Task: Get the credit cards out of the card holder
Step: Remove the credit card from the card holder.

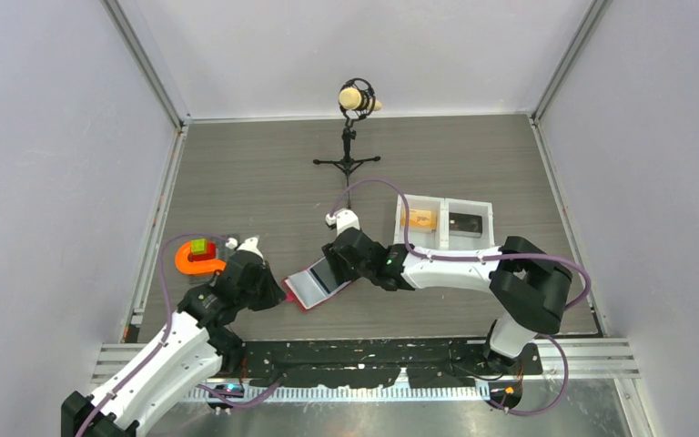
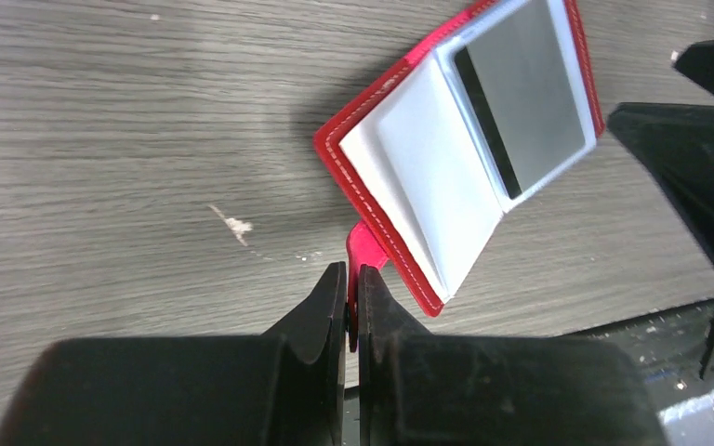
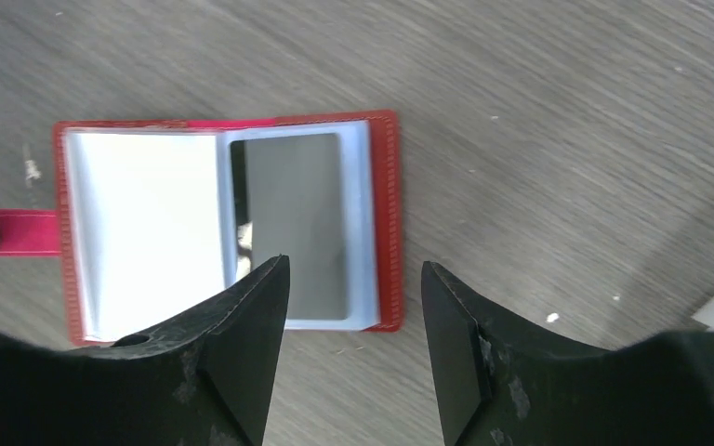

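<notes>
Card holder (image 3: 139,232) lies open on the tabletop (image 3: 567,139). Its grey card (image 3: 297,223) sits just under the right jaws, which stand apart across its short side. Left jaws pinch the red strap (image 2: 364,243).

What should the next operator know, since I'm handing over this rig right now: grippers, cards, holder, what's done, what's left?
Left gripper: shut on the red strap of the card holder, which lies open on the table.
Right gripper: open above the holder's right page, holding nothing.
Cards: a grey card sits in the right pocket; the left page shows none. A dark flat item lies in the white tray; I cannot tell if it is a card.
Done: holder opened.
Left: pull out the grey card.
</notes>
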Available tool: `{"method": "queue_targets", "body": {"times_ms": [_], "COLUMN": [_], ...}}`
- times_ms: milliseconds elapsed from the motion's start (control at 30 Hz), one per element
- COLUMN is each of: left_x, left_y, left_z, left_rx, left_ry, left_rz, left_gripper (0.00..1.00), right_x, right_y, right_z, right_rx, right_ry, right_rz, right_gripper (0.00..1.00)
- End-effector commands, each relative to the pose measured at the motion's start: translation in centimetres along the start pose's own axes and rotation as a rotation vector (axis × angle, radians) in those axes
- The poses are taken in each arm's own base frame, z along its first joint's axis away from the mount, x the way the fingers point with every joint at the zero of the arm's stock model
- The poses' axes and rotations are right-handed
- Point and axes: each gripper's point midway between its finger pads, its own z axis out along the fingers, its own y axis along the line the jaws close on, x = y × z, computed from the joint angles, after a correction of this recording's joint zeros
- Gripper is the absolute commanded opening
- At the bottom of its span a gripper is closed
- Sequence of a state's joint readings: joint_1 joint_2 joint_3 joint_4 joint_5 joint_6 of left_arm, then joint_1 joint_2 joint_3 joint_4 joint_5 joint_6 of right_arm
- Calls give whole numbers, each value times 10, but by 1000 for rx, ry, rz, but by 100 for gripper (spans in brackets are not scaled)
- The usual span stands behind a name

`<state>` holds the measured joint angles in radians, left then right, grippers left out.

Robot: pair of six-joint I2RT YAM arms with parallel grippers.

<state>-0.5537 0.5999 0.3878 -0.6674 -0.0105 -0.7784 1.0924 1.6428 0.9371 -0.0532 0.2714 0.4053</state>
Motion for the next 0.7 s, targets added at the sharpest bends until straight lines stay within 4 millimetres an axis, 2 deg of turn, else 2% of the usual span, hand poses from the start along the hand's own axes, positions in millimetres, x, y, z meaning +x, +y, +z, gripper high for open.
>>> {"method": "queue_targets", "body": {"times_ms": [0, 33, 67, 133, 167, 433, 667], "left_x": [-25, -28, -31, -37, -39, -47, -37], "left_y": [11, 12, 12, 9, 7, -34, -55], "left_z": [-8, -9, -10, -12, -14, -13, 5], "left_rx": [-105, -118, -125, -123, -115, 92, 207], "left_ry": [-89, -101, -113, -130, -137, -153, -90], "left_rz": [-16, -17, -17, -18, -20, -7, 6], "left_gripper": [3, 4, 10, 28, 31, 44, 41], "right_x": [-17, -17, -18, -19, -19, -12, 3], "right_y": [-5, -4, -3, 0, 1, 13, 13], "right_z": [-9, -8, -7, -5, -1, 15, 22], "right_rx": [-23, -31, -43, -64, -68, -127, -124], "right_ry": [-28, -26, -22, -15, -9, 46, 87], "right_rz": [17, 17, 21, 24, 23, 39, 67], "right_gripper": [61, 61, 60, 60, 60, 57, 56]}}
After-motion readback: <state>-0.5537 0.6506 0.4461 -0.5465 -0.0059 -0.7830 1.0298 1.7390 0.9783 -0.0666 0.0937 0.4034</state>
